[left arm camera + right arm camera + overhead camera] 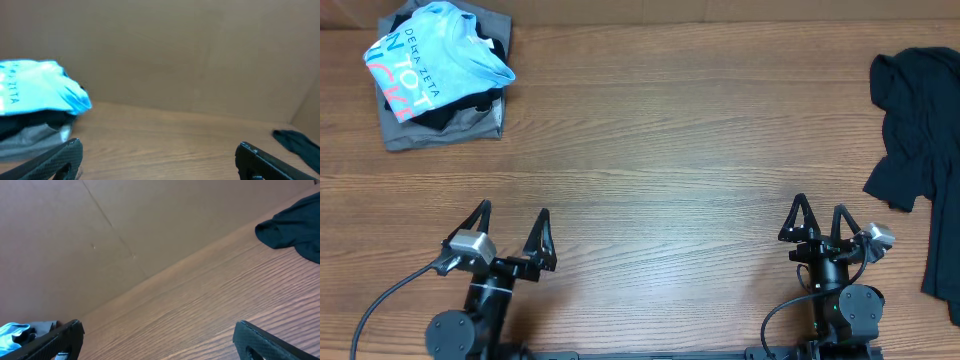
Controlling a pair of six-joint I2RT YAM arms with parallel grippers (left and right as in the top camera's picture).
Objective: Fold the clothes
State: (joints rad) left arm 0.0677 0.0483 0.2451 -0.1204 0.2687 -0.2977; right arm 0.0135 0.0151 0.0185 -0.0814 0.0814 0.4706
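A stack of folded clothes lies at the table's far left corner: a light-blue T-shirt (435, 58) with white and pink lettering on top of black and grey garments (440, 125). The left wrist view shows the same light-blue T-shirt (37, 92) at its left edge. A loose dark garment (920, 130) sprawls crumpled at the far right, seen also as dark cloth (295, 225) in the right wrist view. My left gripper (513, 212) hangs open near the front left, far from the stack. My right gripper (819, 208) stands open near the front right, nothing between its fingers.
Brown cardboard walls (175, 55) close off the back of the wooden table (660, 150). Both arm bases and a cable (380, 300) sit at the front edge.
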